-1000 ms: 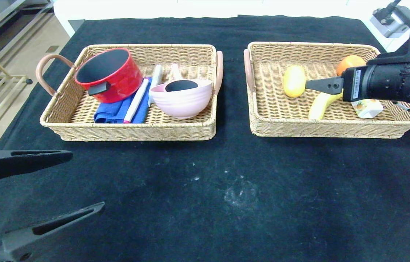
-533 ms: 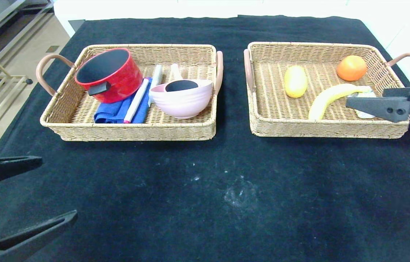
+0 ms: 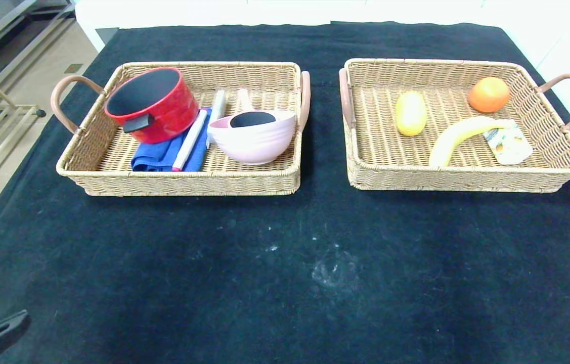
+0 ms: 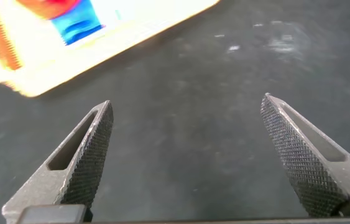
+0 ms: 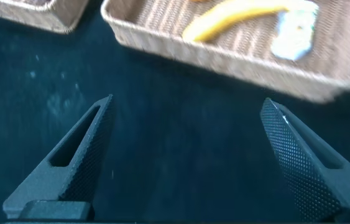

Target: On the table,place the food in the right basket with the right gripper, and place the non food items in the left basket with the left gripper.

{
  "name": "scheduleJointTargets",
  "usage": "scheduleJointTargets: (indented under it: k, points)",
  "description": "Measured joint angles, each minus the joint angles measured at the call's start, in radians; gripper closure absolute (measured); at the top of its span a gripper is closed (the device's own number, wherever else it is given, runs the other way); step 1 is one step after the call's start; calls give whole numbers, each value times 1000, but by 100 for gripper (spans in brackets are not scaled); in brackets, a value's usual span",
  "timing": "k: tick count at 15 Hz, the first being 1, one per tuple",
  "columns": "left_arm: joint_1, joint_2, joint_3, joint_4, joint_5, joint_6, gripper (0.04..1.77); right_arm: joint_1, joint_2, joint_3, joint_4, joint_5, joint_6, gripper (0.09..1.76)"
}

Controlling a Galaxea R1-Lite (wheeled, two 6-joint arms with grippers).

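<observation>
Both woven wicker trays sit side by side on the black cloth tabletop [image 3: 285,253], long sides running left to right, brown loop handles on the short ends. The right basket [image 3: 467,179] has the food: a plump yellow mango-ish oval [image 3: 410,113] standing lengthwise front to back, a round orange [image 3: 488,94] in the far right corner, a curved banana [image 3: 459,136] lying diagonally, near end toward the front wall, far end touching the small flat drink carton [image 3: 508,143]. The left basket [image 3: 188,184] has a glossy red pot [image 3: 152,103] tilted on a folded blue cloth [image 3: 156,155], a slim white case [image 3: 191,137] pointing front to back, and a ribbed pink bowl [image 3: 253,139] with a little pink saucepan [image 3: 249,117] nested in it, handle pointing away. The left gripper [image 4: 187,152] hovers over bare cloth at the near left corner, textured tapering jaws spread wide and holding nothing. The right gripper [image 5: 187,155] hangs in front of the right basket, jaws also wide apart and empty.
</observation>
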Motion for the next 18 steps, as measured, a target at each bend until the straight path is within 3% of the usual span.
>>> scheduleJointTargets:
  k: [6, 8, 12, 18]
  points:
    - [213, -189, 104, 8, -17, 3, 9, -114, -348, 56, 230, 29, -1, 15]
    - [255, -246, 111, 38, -18, 1, 9, -169, -451, 88, 257, 39, 1, 15]
    - [311, -342, 130, 57, -21, 0, 9, -206, -597, 121, 298, 47, 3, 15]
    - [300, -451, 161, 56, -87, 7, 9, -212, -728, 191, 298, 80, 3, 15]
